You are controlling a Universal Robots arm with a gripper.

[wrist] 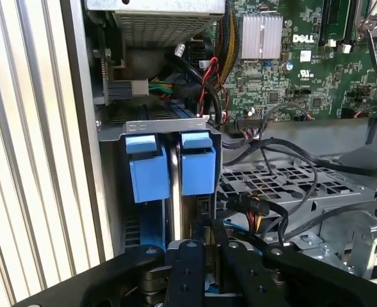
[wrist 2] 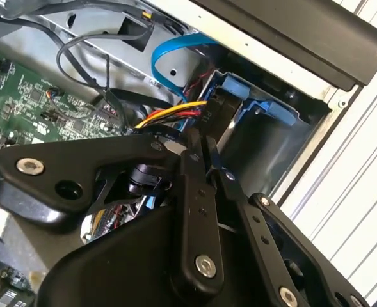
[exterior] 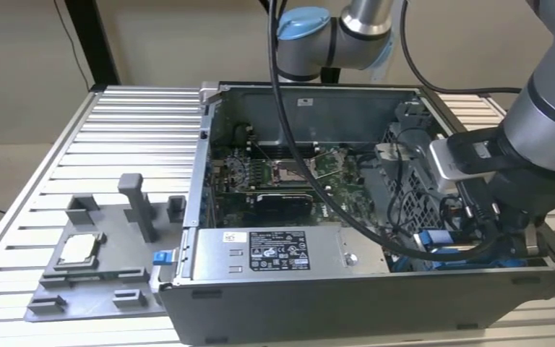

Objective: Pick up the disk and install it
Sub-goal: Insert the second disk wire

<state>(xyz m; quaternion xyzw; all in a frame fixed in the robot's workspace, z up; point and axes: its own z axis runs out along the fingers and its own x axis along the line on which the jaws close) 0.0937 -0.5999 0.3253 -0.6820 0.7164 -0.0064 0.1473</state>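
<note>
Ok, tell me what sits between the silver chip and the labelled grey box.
In the exterior view, a small blue piece at the fixture edge and the case wall lie between chip and box.

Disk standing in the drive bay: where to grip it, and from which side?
The disk stands on edge in the bay, broad faces walled in; only its blue-framed edge is exposed. Likely pinch that edge across its thickness, coming from the case's open side.
</note>
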